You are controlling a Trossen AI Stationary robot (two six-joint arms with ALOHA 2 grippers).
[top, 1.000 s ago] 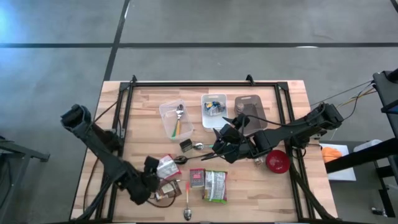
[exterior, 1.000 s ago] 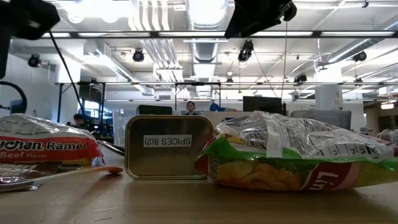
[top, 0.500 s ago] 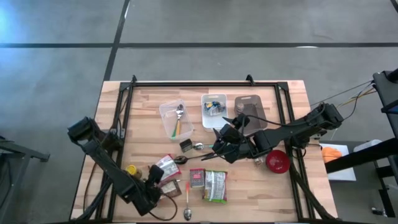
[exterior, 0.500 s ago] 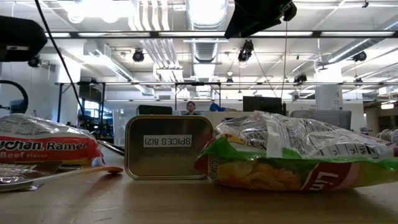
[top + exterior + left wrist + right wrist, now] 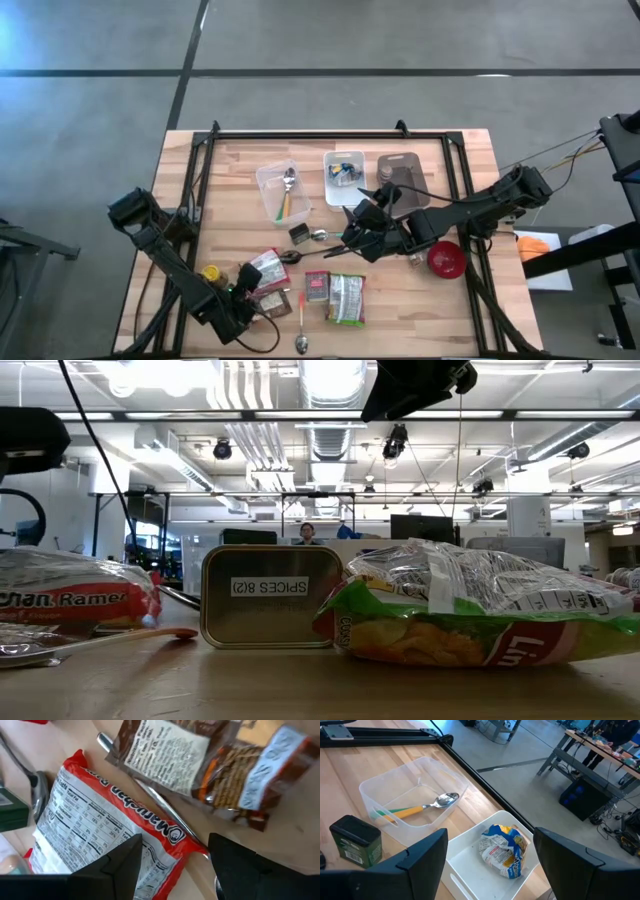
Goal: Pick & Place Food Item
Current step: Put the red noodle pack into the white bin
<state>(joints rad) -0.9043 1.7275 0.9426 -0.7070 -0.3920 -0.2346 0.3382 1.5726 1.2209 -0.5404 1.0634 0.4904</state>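
Near the table's front-left edge, left gripper hovers over the ramen packet, fingers parted, holding nothing. Right gripper waits mid-table, fingers apart, empty.

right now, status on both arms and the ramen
Left gripper open over ramen packet, not gripping. Right gripper open, waiting mid-table. Brown snack bag beside.

The tin reads "SPICES 8(2)" — the red noodle packet "Ramen" — its back "Maruchan".
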